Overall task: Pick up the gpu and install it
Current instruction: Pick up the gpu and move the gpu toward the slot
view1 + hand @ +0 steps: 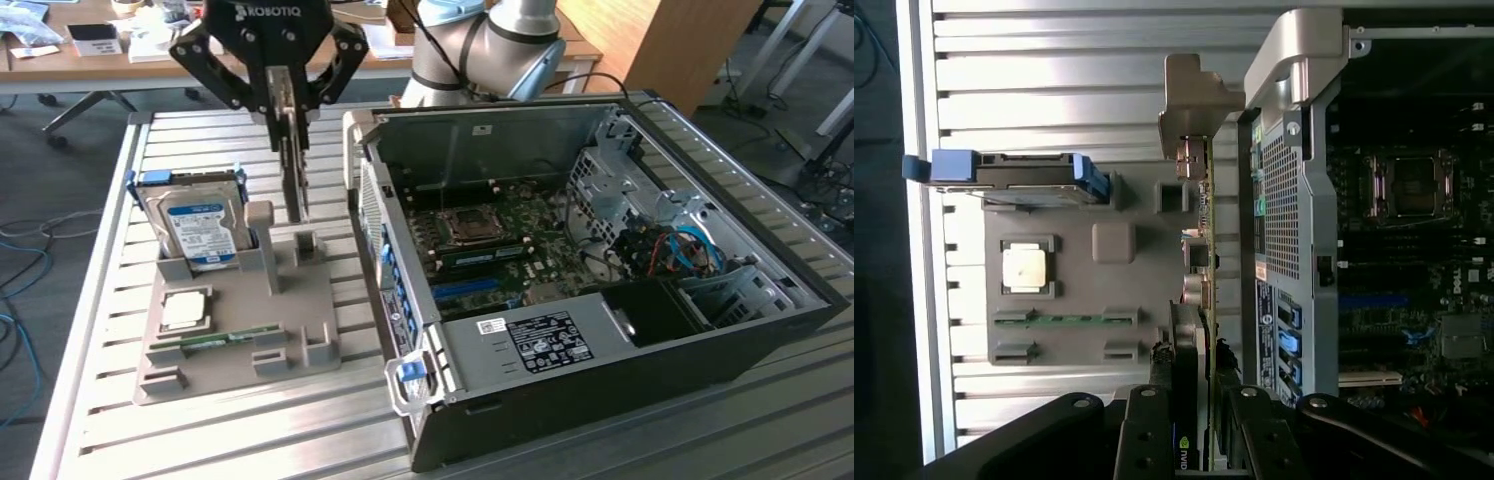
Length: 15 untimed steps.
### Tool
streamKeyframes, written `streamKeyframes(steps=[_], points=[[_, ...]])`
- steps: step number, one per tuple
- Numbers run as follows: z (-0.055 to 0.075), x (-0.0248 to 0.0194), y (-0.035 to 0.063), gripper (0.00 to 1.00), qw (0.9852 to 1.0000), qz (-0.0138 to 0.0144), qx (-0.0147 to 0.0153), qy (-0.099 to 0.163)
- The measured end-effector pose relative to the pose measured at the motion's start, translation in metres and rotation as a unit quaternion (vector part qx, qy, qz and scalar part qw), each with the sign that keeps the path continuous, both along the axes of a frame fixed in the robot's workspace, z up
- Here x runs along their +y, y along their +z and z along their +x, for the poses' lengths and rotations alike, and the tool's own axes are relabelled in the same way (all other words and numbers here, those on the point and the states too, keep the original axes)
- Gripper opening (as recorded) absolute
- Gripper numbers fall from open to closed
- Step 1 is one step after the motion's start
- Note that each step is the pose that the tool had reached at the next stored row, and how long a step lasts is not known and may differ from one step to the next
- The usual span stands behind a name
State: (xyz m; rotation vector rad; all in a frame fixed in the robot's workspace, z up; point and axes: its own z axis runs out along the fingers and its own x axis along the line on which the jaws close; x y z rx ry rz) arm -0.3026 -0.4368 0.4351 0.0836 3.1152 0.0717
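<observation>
The hand (287, 103) is clenched on the gpu (295, 170), pinching the card's upper part between its two fingers so that it hangs on edge, straight down. The exterior view gives the height. The card's lower end sits close over the grey tray (267, 335) on the counter (94, 400), by the tray's upright posts. I cannot tell whether it clears them. The card is on the exterior view's left of the open case (601, 300), near its wall but apart from it.

The wrist view looks down along the card. The hand (1196, 405) closes on the gpu (1199, 260) from both faces, and the card shows as a thin edge. Its silvery bracket is at the far end, between the tray (1144, 290) and the case (1294, 150).

The wrist view also lays out the tray's pockets in plan. A drive (1014, 170) stands on edge, and a cpu (1026, 268) and a green stick (1064, 320) lie flat. All are well to the side of the card.
</observation>
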Motion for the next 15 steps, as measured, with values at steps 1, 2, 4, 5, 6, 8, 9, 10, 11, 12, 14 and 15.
streamKeyframes(steps=[1,2,4,5,6,8,9,10,11,12,14,15], points=[[0.0000,0.0000,0.0025,0.27,1.0000,0.0000,0.0000,0.000],[0.0000,0.0000,0.0046,0.27,1.0000,0.0000,0.0000,0.000],[0.0000,0.0000,0.0072,0.27,1.0000,0.0000,0.0000,0.000],[0.0000,0.0000,0.0075,0.27,1.0000,0.0000,0.0000,0.000],[0.0000,0.0000,0.0075,0.27,1.0000,0.0000,0.0000,0.000],[0.0000,0.0000,0.0075,0.27,1.0000,0.0000,0.0000,0.000],[0.0000,0.0000,0.0076,0.27,1.0000,0.0000,0.0000,0.000],[0.0000,0.0000,0.0076,0.27,1.0000,-0.0001,0.0000,0.000],[0.0000,0.0000,0.0076,0.27,1.0000,0.0000,0.0000,0.000],[0.0000,0.0000,0.0076,0.27,1.0000,0.0000,0.0000,0.000],[0.0000,0.0000,0.0086,0.27,1.0000,-0.0001,0.0001,0.000],[0.0000,0.0000,0.0096,0.27,1.0000,-0.0001,0.0001,0.000]])
